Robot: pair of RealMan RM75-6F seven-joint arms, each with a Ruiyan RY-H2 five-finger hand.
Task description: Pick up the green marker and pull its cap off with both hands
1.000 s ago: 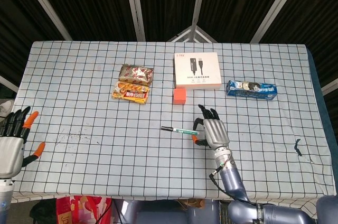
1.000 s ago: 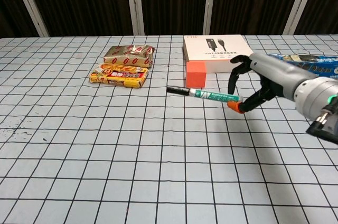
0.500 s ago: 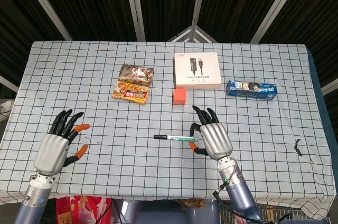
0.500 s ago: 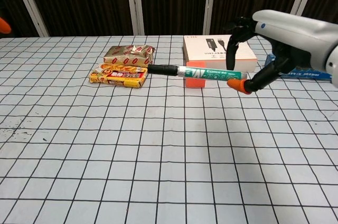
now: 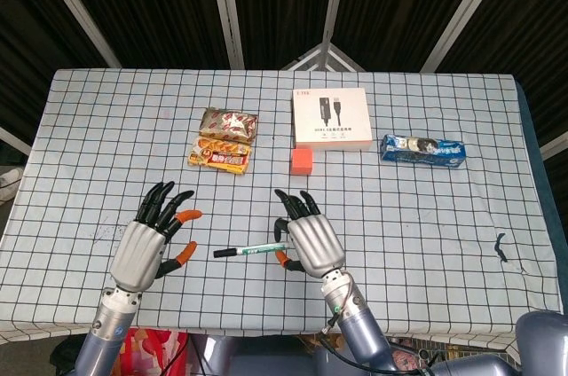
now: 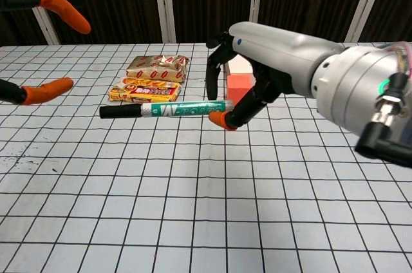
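My right hand [image 5: 308,244] [image 6: 270,78] holds the green marker [image 5: 251,250] [image 6: 168,110] by its right end, level above the table. The marker's black cap [image 6: 118,111] points left toward my left hand [image 5: 151,244]. That hand hovers with fingers spread and holds nothing, a short gap from the cap. In the chest view only its orange-tipped black fingers show at the upper left edge.
Two snack packs [image 5: 224,138] lie at the back left of the checked cloth. A white box [image 5: 331,117] and an orange block [image 5: 302,160] sit behind centre. A blue packet [image 5: 423,148] lies to the right.
My right hand has carried the marker left and toward me, higher off the table. My left hand has come in from the left edge, nearing the cap.
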